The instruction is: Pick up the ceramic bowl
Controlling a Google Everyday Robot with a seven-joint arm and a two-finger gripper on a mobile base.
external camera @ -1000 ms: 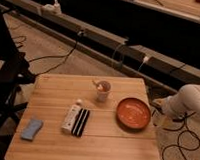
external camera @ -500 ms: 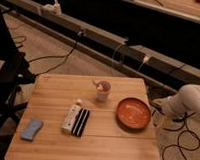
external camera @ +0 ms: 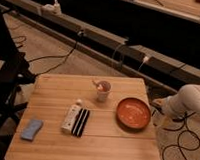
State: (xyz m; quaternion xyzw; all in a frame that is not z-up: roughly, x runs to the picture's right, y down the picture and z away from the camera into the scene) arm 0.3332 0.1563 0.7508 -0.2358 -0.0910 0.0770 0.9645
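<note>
The ceramic bowl (external camera: 133, 112) is a wide, shallow, orange-red dish with a darker rim. It sits on the right side of the wooden table (external camera: 53, 92), near the right edge. My white arm (external camera: 191, 100) comes in from the right, off the table. My gripper (external camera: 159, 103) is at its end, just beyond the table's right edge, to the right of the bowl and apart from it. It holds nothing that I can see.
A small white cup (external camera: 103, 90) stands left of the bowl and behind it. A white bottle (external camera: 71, 117) and a black object (external camera: 81, 122) lie mid-table. A blue sponge (external camera: 32, 129) lies front left. Cables (external camera: 183, 143) cross the floor.
</note>
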